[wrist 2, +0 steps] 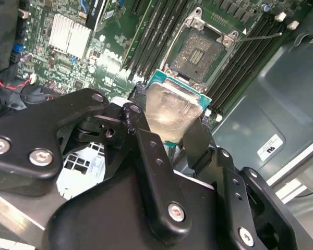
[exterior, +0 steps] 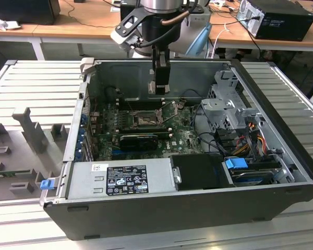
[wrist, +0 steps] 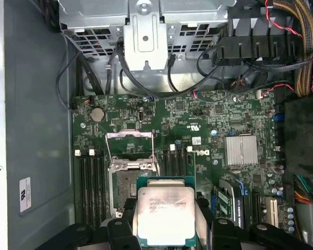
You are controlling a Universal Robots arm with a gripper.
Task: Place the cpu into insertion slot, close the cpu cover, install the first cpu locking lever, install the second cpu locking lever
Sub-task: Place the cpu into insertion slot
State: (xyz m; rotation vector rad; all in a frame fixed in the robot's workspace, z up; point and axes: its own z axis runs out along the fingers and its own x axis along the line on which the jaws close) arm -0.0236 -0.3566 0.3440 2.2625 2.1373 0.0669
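My gripper (wrist 2: 169, 117) is shut on the cpu (wrist 2: 173, 109), a silver-faced chip on a green base, gripped by two opposite edges. In the first wrist view the cpu (wrist: 164, 214) hangs above the board and partly overlaps the insertion slot (wrist: 124, 190). The slot's dark centre is bare. The cpu cover (wrist: 130, 147) stands open at the slot's far side, a thin metal frame with a square window. In the second wrist view the insertion slot (wrist 2: 199, 54) lies beyond the chip, and a thin wire lever (wrist 2: 261, 36) sticks out beside it. In the exterior view the gripper (exterior: 160, 92) hovers over the slot (exterior: 143, 119).
The open computer case (exterior: 83, 208) holds a power supply (exterior: 122, 179) at the front and a drive cage (exterior: 227, 104) on the exterior view's right. Long black memory slots (wrist: 88, 182) flank the socket. A finned heat sink (wrist: 241, 150) and cable bundles (wrist: 302, 47) sit nearby.
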